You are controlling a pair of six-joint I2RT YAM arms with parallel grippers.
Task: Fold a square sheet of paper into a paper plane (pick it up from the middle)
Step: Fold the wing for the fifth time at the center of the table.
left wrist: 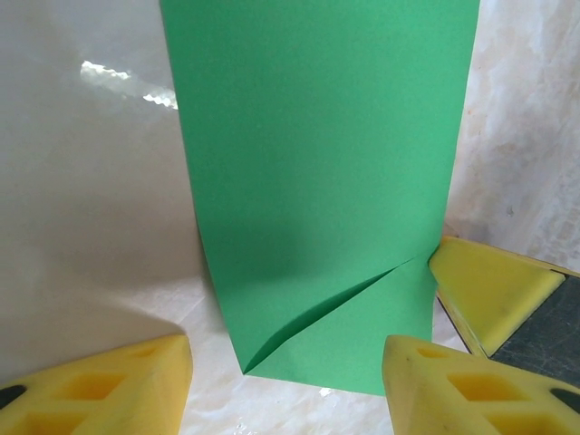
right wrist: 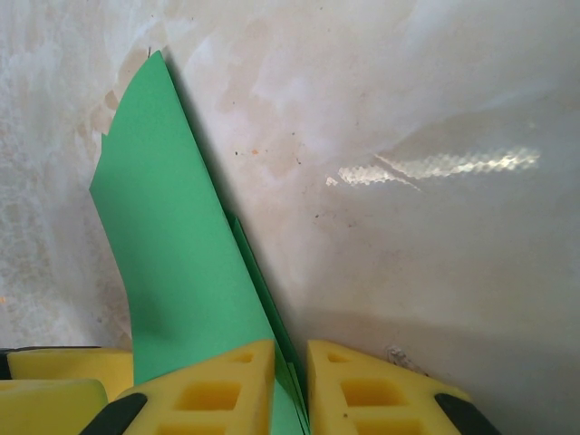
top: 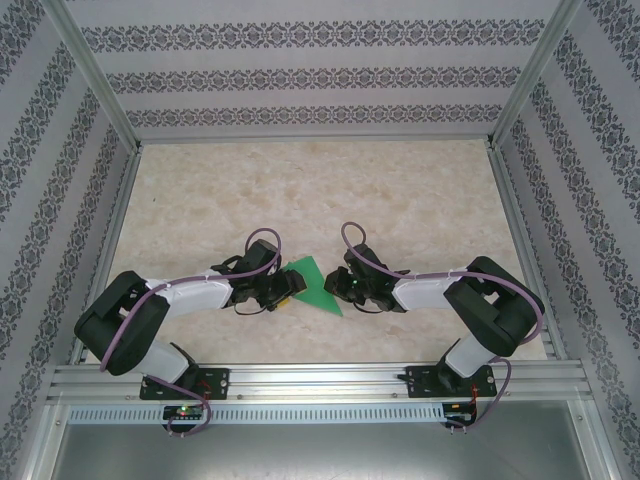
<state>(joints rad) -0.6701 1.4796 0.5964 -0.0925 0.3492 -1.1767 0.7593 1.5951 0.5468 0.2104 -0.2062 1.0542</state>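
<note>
Plainly, the right gripper (right wrist: pixel 292 358) is clenched on the sheet of paper (right wrist: pixel 172 245). Its two yellow pads (right wrist: pixel 222 385) stand almost together, with the green layers pinched edge-on in the slit between them. Ahead of those pads the sheet runs forward and bows off to their left, over the pale marbled table (right wrist: pixel 408 109).

The left gripper (left wrist: pixel 286 372) is released, its yellow fingers (left wrist: pixel 118 390) set wide apart. The near end of the sheet lies in the gap between them, and I cannot tell whether either finger touches it. Just ahead of that gap a folded-over corner makes a diagonal crease. Seen from above, the two grippers face each other with the paper between their tips.
</note>
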